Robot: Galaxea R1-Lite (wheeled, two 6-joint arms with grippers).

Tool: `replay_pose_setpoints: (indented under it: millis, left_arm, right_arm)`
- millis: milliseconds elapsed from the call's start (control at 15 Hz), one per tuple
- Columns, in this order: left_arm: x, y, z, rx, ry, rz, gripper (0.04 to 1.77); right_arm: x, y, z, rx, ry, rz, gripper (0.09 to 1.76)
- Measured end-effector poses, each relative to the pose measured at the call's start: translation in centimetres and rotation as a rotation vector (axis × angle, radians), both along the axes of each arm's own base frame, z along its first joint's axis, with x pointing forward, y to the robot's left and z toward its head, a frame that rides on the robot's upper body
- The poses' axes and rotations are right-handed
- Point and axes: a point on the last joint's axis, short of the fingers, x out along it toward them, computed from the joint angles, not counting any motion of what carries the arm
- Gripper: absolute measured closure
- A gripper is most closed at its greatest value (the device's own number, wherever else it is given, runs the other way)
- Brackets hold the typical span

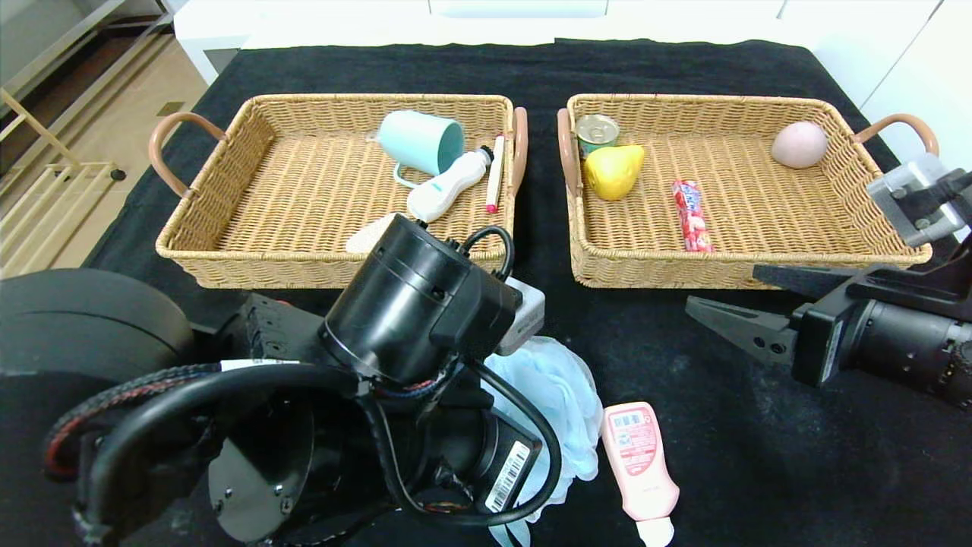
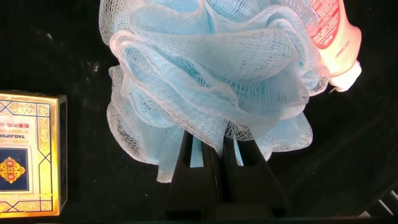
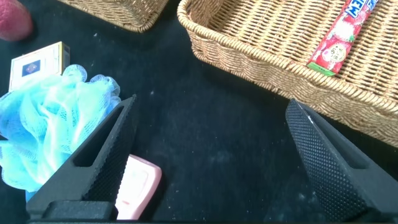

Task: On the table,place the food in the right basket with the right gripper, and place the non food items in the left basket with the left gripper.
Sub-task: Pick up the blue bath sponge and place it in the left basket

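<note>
- Bath pouf (image 2: 211,81), light blue mesh, lies lower centre of the head view on the black counter (image 1: 729,425), just beside a pink bottle (image 1: 639,460).
- Left gripper (image 2: 214,155): fingers pressed together on the mesh folds.
- Handling judgement: very light, soft, compressible; pinch gathered netting deeply.
- Right gripper (image 3: 211,155): fingers apart, empty, right of frame.
- Bottle label and box (image 2: 28,152) print unreadable.

i seem to be in a lab-like test room: a black-draped table (image 1: 683,68) fills the frame, white cabinets (image 1: 873,30) along the top, wooden shelving (image 1: 45,190) at left.
</note>
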Motion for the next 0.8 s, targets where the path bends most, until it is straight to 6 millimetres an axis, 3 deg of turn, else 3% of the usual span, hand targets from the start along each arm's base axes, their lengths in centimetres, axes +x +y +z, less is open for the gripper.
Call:
replay_pose_setpoints:
  millis: [400, 800]
  left_arm:
    - [-0.8, 1.8, 2.6, -0.088, -0.044, 0.018, 1.67]
    - [-0.8, 6.1, 6.9, -0.254, -0.163, 0.112, 1.67]
  right_arm:
    - [-0.4, 0.2, 0.1, 0.003, -0.003, 0.018, 0.14]
    - [-0.6, 0.5, -0.1, -0.003, 0.008, 0.032, 0.14]
